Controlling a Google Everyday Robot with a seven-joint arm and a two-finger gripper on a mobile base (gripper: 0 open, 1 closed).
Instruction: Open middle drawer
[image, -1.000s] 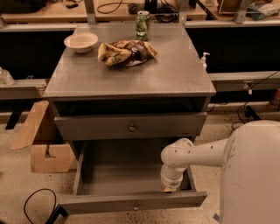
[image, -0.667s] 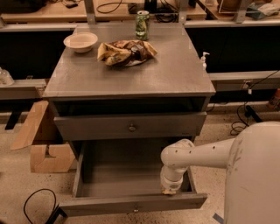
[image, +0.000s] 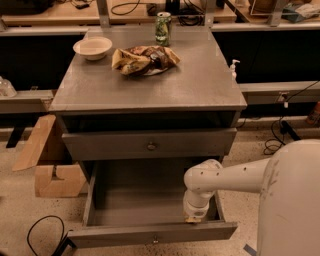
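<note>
1. The end effector hangs in the right front corner of the middle drawer, lower centre; spread or closed, we cannot tell.
2. That drawer stands pulled out, its front and knob near the bottom edge, grey floor showing leftward.
3. The taller drawer front hides its rear.
4. Bowl, can and wrapper sit on the worktop, upper frame.
5. The robot's white body is cut off, lower right.

Warm, rather dim light falls from above, laying a soft sheen on the cabinet top and leaving the slot beneath it in deep shadow. The gripper hangs in the shaded middle drawer, near right, below the brighter white arm.
</note>
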